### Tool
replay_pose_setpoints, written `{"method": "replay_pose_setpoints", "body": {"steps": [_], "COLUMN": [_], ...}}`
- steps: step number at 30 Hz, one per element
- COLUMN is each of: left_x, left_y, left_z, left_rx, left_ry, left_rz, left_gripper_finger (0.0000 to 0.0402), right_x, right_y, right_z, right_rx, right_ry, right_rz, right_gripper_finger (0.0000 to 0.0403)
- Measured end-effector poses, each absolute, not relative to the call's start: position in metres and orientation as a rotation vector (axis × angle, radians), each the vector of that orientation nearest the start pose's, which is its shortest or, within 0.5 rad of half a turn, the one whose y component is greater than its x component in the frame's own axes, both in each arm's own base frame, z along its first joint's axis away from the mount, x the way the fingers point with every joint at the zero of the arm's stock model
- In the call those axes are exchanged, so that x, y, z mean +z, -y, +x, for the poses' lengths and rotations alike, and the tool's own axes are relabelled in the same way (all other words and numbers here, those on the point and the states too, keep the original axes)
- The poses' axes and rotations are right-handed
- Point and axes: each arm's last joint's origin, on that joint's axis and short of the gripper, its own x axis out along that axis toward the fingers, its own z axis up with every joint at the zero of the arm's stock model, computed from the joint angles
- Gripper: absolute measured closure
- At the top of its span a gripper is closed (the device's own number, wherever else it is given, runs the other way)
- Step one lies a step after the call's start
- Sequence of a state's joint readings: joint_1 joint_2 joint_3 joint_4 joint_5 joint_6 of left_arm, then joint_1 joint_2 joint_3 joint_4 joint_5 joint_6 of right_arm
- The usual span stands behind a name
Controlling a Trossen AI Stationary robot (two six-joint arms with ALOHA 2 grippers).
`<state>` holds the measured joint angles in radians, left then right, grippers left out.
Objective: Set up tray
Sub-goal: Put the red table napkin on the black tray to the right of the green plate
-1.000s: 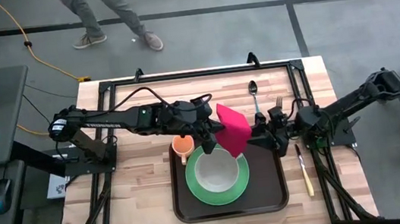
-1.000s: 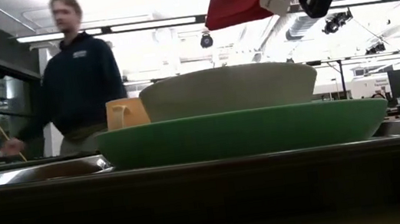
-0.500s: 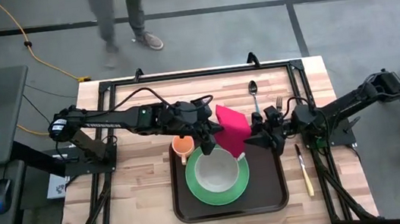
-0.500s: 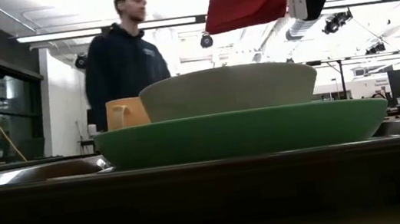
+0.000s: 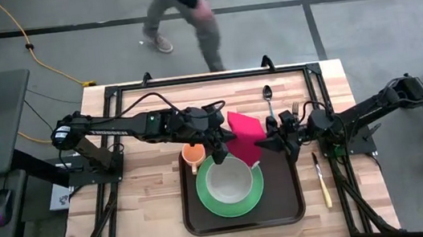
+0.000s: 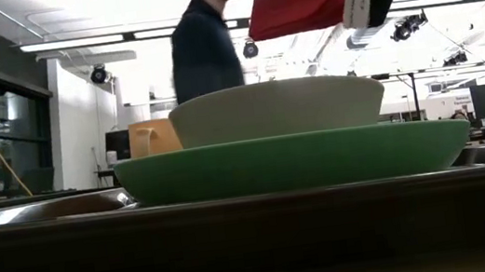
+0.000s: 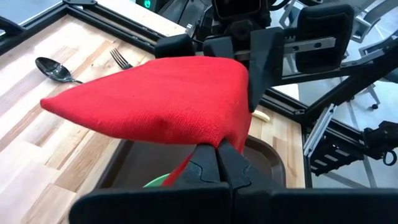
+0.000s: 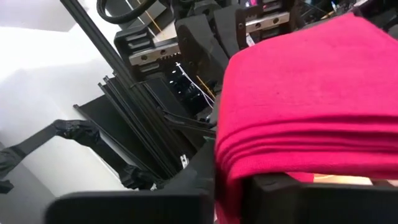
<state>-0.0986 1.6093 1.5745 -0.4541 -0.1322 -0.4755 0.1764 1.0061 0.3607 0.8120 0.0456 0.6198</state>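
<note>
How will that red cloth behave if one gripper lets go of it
The red cloth is probably floppy: it drapes between the left gripper and right gripper. Released on one side, it would likely sag toward the bowl. It looks light and unlikely to slip.

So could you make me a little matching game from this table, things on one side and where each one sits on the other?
Things:
1. red cloth
2. orange mug
3. pale bowl
4. spoon

Places:
A. on the green plate
B. on the bare wood of the table, beside the fork
C. up in the air over the tray, pinched between the left tool and the right tool
D. in the tray's corner, beside the plate

Pairs: 1-C, 2-D, 3-A, 4-B
</note>
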Motion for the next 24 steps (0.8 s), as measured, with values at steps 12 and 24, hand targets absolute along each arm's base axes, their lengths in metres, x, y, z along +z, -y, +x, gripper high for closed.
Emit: {"method": "replay_pose_setpoints", "body": {"steps": [12,24], "left_x": [0.369,0.354], "left_y": [0.033,0.033], "left_z": [0.358,0.346], "left_rx": [0.127,0.115], "left_ry": [-0.533,-0.738], "left_rz": [-0.398,-0.338], "left_gripper_finger": [0.0353,0.0307], "right_x": [0.242,0.246], "right_y": [-0.031,-0.031], "right_z": [0.204,0.199], "right_rx": [0.207,0.237], "right_ry": [0.101,0.091], "right_rz": [0.665,0.746], "right_gripper_finger": [0.0401,0.0402]}}
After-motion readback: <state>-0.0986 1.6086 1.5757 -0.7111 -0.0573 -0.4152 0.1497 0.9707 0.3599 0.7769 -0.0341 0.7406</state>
